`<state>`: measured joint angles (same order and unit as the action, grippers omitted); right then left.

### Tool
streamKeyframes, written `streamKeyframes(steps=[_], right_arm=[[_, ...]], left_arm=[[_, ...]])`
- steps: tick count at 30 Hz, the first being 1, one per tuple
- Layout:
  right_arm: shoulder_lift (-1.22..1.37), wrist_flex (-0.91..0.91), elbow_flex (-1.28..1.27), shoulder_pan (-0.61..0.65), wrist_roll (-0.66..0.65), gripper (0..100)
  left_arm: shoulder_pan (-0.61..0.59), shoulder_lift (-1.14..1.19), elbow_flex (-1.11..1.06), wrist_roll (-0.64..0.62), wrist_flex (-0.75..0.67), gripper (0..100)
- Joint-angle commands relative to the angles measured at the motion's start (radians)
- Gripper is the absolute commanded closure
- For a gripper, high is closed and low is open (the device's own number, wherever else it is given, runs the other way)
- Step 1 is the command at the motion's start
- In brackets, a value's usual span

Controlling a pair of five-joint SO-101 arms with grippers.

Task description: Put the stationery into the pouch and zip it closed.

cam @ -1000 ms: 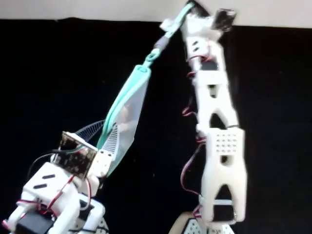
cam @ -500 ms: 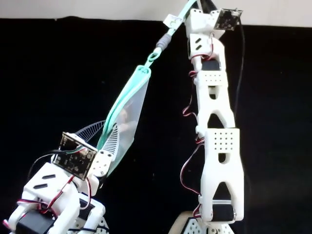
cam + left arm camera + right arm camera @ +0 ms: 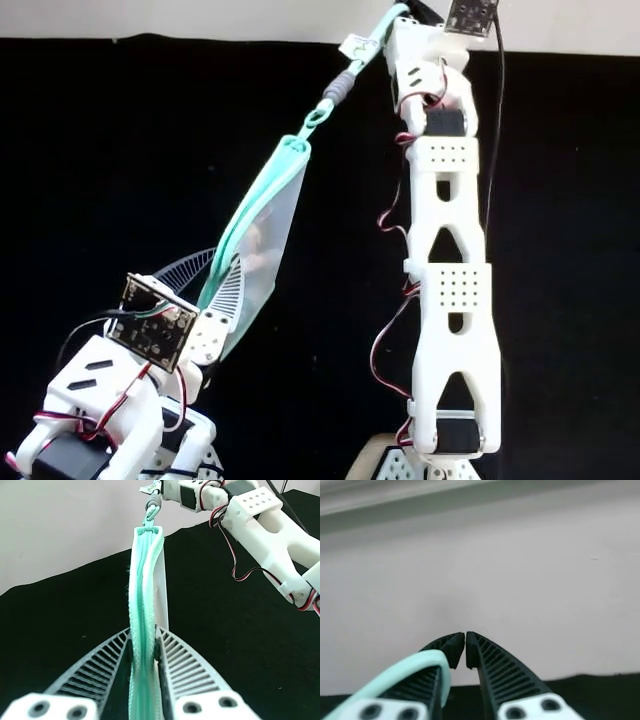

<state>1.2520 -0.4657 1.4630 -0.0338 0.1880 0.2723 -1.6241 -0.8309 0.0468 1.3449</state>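
A translucent pouch (image 3: pixel 265 230) with a mint zipper edge hangs taut above the black table, slanting from lower left to upper right. My left gripper (image 3: pixel 215 278) is shut on its lower end; in the left wrist view the zipper edge (image 3: pixel 145 610) runs up between the ribbed fingers (image 3: pixel 187 665). A pale shape shows through the pouch wall. The zipper pull (image 3: pixel 315 117) sits at the pouch's upper end, joined to a mint strap (image 3: pixel 372 38). My right gripper (image 3: pixel 392 24) is shut at the far table edge, with the strap (image 3: pixel 405 670) lying along one finger (image 3: pixel 492 662).
The right arm's white links (image 3: pixel 455 300) stretch from the near edge to the far edge, right of the pouch. A pale wall (image 3: pixel 200 18) lies behind the black table (image 3: pixel 120 150). Both arm bases stand at the near edge.
The right arm's wrist has swung and lifted slightly toward the far edge, its links now straighter. The pouch stays taut and the left arm has not moved.
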Motion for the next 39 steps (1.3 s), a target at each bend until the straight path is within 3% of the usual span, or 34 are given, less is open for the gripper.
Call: streamKeyframes(steps=[1, 10, 28, 39], right_arm=[[0.001, -0.084, 0.061, -0.119, -0.012, 97.5], [-0.005, -0.492, 0.229, -0.111, -0.012, 70.7], [-0.266, -1.118, 0.312, 0.001, -0.012, 69.8], [-0.463, -1.296, 0.312, 0.042, -0.012, 69.8]], left_arm=[[-0.019, -0.015, -0.001, 0.002, 0.061, 99], [-0.019, -0.015, -0.002, 0.002, 0.061, 99], [-0.018, -0.022, -0.059, 0.002, 0.052, 99], [-0.013, -0.024, -0.059, 0.002, 0.052, 99]])
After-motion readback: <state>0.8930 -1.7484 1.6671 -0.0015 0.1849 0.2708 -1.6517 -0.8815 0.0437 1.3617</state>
